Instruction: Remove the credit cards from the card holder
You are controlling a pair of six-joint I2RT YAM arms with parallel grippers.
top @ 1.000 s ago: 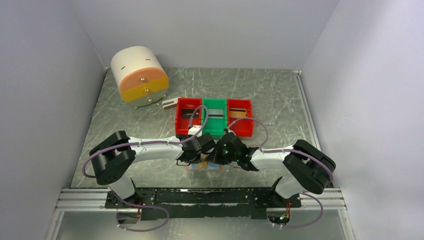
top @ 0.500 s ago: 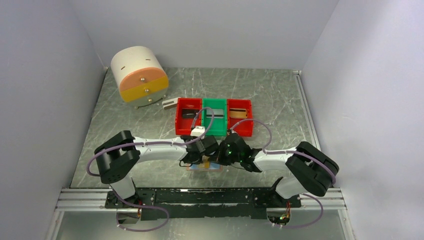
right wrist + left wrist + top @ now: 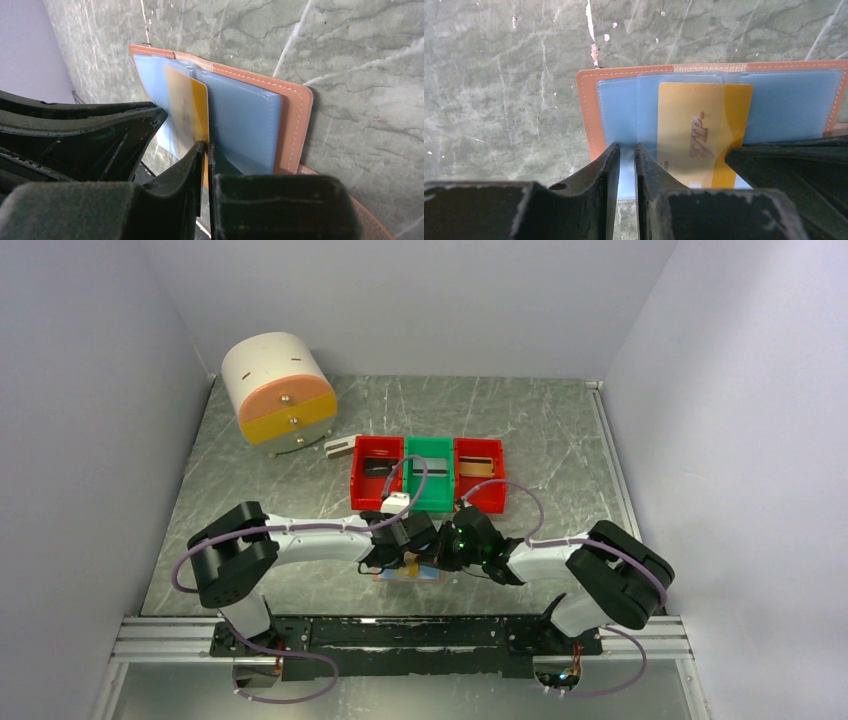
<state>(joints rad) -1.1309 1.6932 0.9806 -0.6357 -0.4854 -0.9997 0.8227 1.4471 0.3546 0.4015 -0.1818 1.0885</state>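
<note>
The card holder [image 3: 589, 115], tan-brown with pale blue clear pockets, lies open on the table near the front edge [image 3: 410, 577]. A yellow-orange credit card [image 3: 704, 125] sticks partly out of a pocket. My left gripper [image 3: 626, 150] is shut on the edge of a blue pocket sheet, left of the card. My right gripper [image 3: 206, 147] is shut on the card's edge [image 3: 187, 107], with the card holder [image 3: 295, 115] beyond it. In the top view both grippers meet over the card holder, the left gripper [image 3: 405, 560] beside the right gripper [image 3: 440, 558]. Other cards lie in the bins.
A red bin [image 3: 377, 472], a green bin [image 3: 429, 472] and another red bin [image 3: 479, 472] stand in a row just behind the grippers. A round white and orange drawer unit [image 3: 278, 390] stands at the back left, with a small grey-white block [image 3: 340, 447] near it.
The left arm has shifted a little to the right and its gripper has stayed at the card holder. The right gripper has barely moved.
</note>
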